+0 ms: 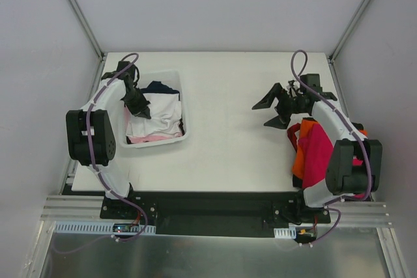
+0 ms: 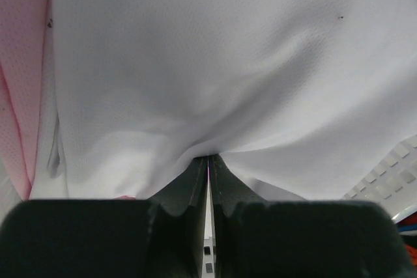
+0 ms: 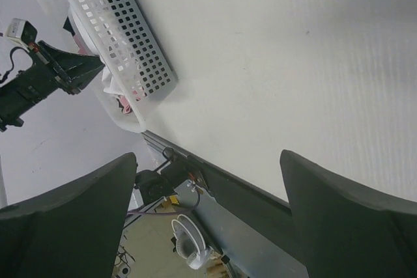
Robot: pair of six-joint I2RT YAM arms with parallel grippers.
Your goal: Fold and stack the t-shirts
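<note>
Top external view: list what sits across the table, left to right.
White basket, with the left gripper pinching a white t-shirt inside it → open right gripper → orange and magenta-red t-shirts.
</note>
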